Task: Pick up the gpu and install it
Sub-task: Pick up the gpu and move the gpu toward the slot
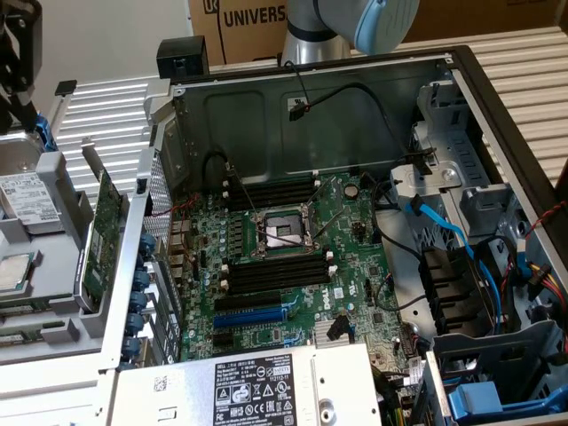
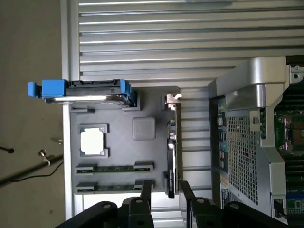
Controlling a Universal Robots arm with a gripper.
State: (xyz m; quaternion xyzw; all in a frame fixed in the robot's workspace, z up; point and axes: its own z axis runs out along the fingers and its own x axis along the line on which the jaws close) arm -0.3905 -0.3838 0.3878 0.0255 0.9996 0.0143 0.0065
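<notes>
Ribbed white tabletop [image 2: 190,28] carried a grey parts tray [image 2: 156,107] beside the open computer case [image 1: 311,115]. The gpu [image 2: 172,152] stood on edge along the tray's case-side rim, a strip of bare table between it and the case's perforated wall [image 2: 242,156]. The gripper [image 2: 165,186] hung released, fingers [image 2: 146,190] apart, the card's end showing between them with a gap on each side. Edge-on, the card's faces were hard to make out; the arm [image 1: 346,27] was cut off at the exterior view's upper edge.

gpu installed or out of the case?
Out. The gpu stands on edge in the gray holder beside the case; the blue slot on the motherboard is bare.
</notes>
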